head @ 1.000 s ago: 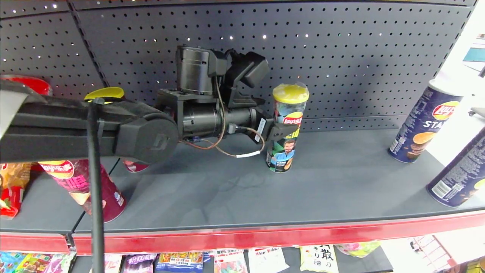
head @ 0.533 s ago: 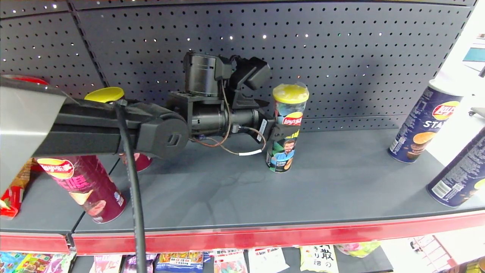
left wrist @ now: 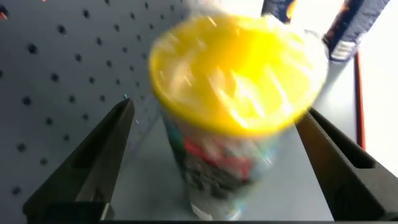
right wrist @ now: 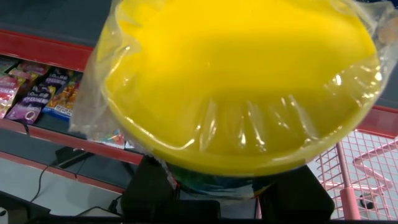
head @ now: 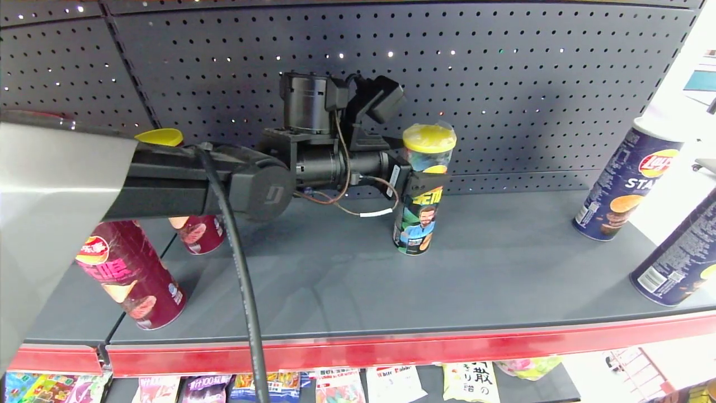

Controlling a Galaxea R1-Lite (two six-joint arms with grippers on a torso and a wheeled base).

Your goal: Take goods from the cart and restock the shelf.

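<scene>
1. Red cans (head: 131, 285) stand at the left end of the shelf (head: 335, 291).
2. Left tool (head: 425, 180) is open, straddling the yellow-lid can (head: 417, 224) standing mid-shelf near the far pegboard.
3. Blue cans (head: 621, 184) sit on the right.
4. Right tool (right wrist: 224, 196) grips a second wrapped can (right wrist: 242, 81), off the shelf.

Shop: pegboard shelf (head: 503, 268), chip cans (head: 621, 184).
</scene>
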